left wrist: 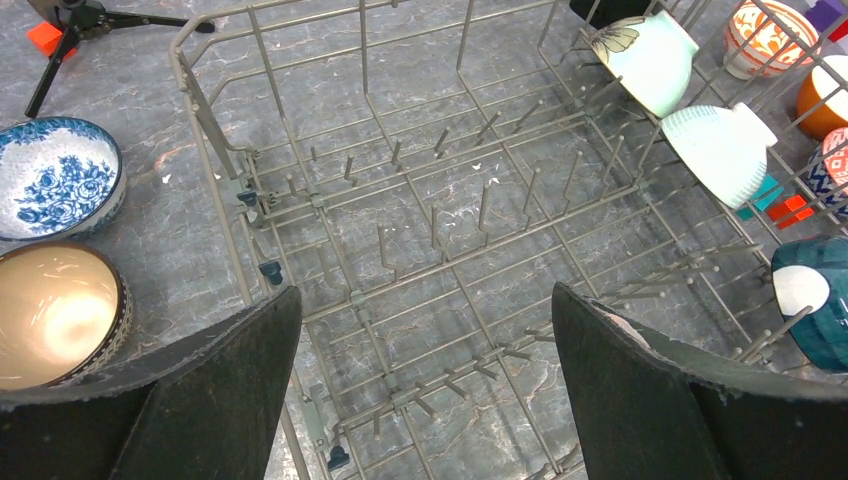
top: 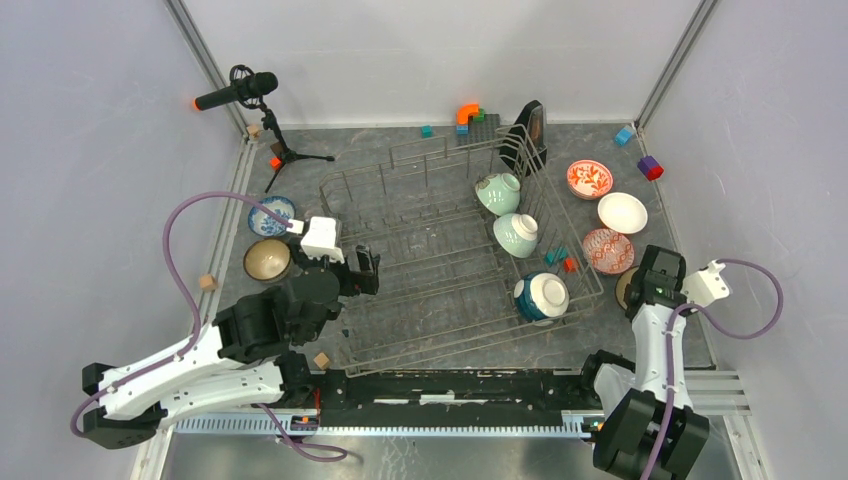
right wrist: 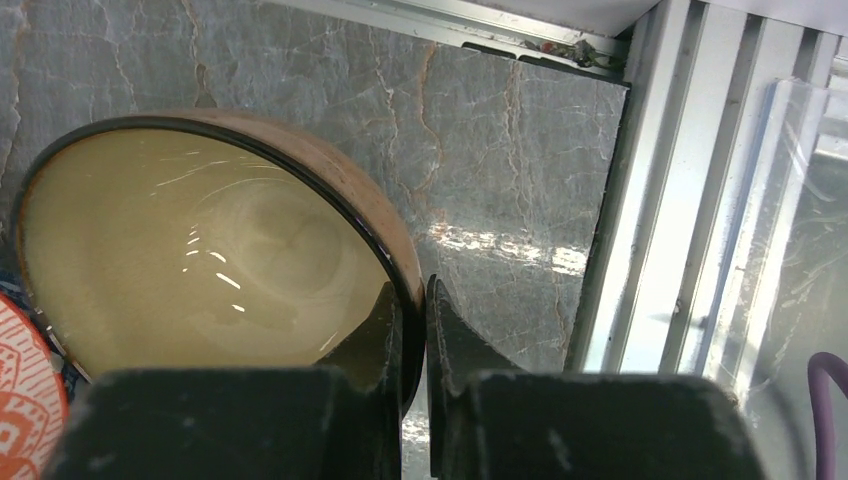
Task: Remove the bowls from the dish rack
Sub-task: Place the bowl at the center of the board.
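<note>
dish rack (top: pixel 420 262), part unloaded: three bowls (top: pixel 516 235) racked at its 3 o'clock side, five bowls (top: pixel 622 212) out on the table (top: pixel 400 140), a sixth tan bowl (right wrist: pixel 200 250) rim-pinched by right gripper (right wrist: pixel 412 300) at 4 o'clock; left gripper (left wrist: pixel 420 300) wide, empty.

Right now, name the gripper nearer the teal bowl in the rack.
Right. The right gripper, shut on a tan bowl, sits right of the teal bowl, outside the dish rack; the left gripper hangs open over the rack's left side.

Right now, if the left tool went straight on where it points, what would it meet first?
Probably bare tines of the dish rack; the open left tool aims into its empty section.
</note>
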